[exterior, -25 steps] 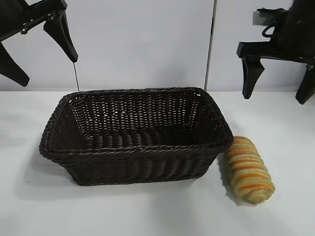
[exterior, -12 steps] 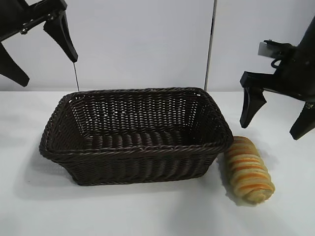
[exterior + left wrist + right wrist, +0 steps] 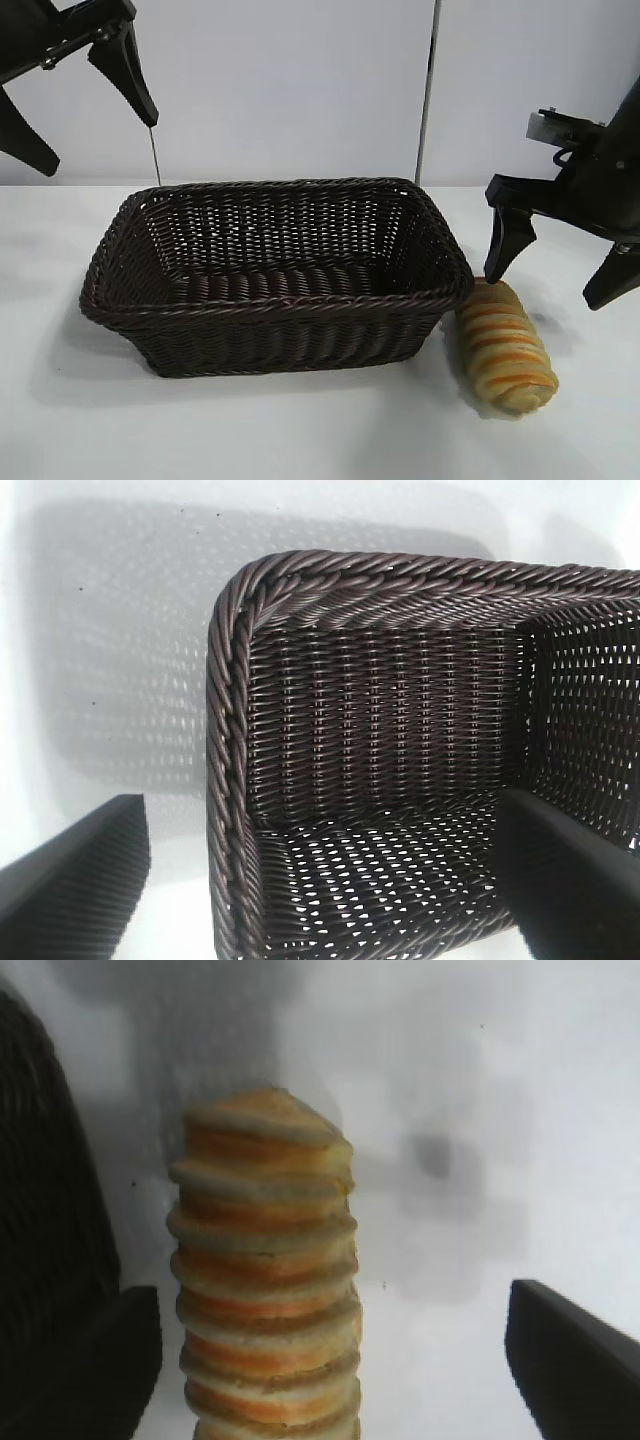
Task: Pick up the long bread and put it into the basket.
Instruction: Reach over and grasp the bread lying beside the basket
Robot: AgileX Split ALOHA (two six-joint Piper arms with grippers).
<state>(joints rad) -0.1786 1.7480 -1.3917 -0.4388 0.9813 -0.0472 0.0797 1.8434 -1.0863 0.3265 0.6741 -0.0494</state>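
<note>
The right gripper (image 3: 550,262) has come down, fingers spread, over the long bread (image 3: 505,345) lying on the table just beside the basket (image 3: 275,300); next it must sink astride the loaf and close.

We see the long bread (image 3: 503,346), an oblong tan-yellow loaf banded with orange-brown crosswise ridges, lying flat on the white table just beside one short end of the basket (image 3: 270,330). The basket, a rectangular dark brown wicker piece with flared sides and a braided rim, sits upright and empty.
</note>
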